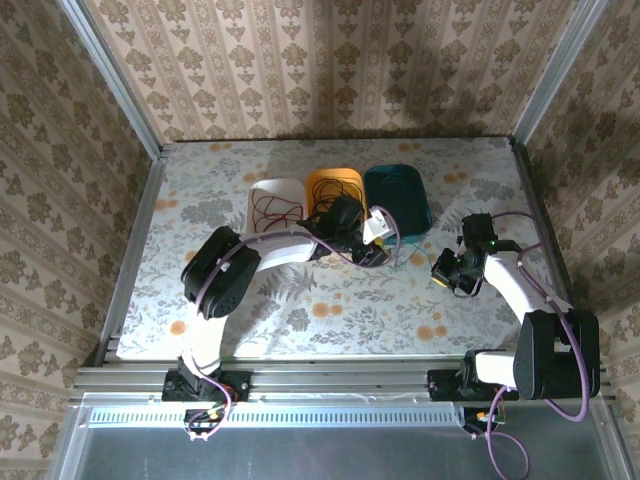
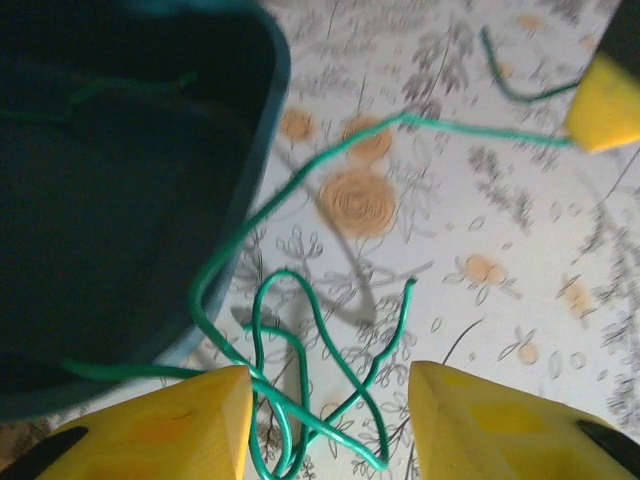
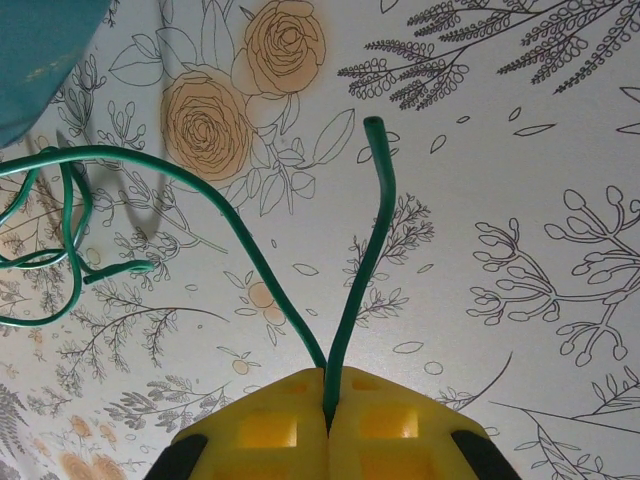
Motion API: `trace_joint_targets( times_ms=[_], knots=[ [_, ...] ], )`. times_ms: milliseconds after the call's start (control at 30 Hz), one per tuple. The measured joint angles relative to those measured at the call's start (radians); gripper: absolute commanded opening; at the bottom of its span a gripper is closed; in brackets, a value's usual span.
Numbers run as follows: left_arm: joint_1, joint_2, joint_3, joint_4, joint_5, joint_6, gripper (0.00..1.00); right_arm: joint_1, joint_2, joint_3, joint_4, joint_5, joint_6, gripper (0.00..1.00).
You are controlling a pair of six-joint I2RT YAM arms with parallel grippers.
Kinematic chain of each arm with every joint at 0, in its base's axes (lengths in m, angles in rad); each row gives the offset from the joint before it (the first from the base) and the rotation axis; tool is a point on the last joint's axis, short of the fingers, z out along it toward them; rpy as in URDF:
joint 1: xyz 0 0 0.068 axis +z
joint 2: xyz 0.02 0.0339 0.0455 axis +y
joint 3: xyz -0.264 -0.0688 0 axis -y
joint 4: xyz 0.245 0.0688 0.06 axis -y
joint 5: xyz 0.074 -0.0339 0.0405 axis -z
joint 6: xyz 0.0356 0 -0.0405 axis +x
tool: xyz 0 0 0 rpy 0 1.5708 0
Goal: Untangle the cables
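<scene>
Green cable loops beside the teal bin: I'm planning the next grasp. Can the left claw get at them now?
Probably yes: the left claw hangs open right over the green cable loops, nothing covers them, and the teal bin stands to one side.

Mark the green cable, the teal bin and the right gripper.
green cable [image 3: 380, 160], right wrist view, the free end's upper stretch.
teal bin [image 1: 400, 175], top external view, its far wall.
right gripper [image 3: 328, 385], right wrist view, the seam between its shut fingertips.
</scene>
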Motion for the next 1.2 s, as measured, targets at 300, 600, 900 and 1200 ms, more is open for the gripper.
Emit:
trace_joint_targets(
  times_ms=[300, 600, 900, 1200],
  knots=[
    [-0.04, 0.012, -0.017, 0.011, -0.123, -0.029, 0.0, 0.0, 0.0, 0.0, 0.003, 0.003, 0.0, 0.0],
    [-0.036, 0.008, -0.046, 0.046, -0.13, -0.037, 0.0, 0.0, -0.026, 0.0, 0.004, 0.035, 0.009, 0.0],
    [0.07, -0.21, -0.193, 0.069, 0.084, -0.053, 0.0, -0.117, -0.082, -0.063, 0.011, 0.063, 0.065, 0.0],
    [0.208, -0.4, -0.216, 0.077, 0.35, -0.14, 0.0, -0.254, -0.135, -0.145, 0.031, 0.03, 0.135, 0.0]
  ],
)
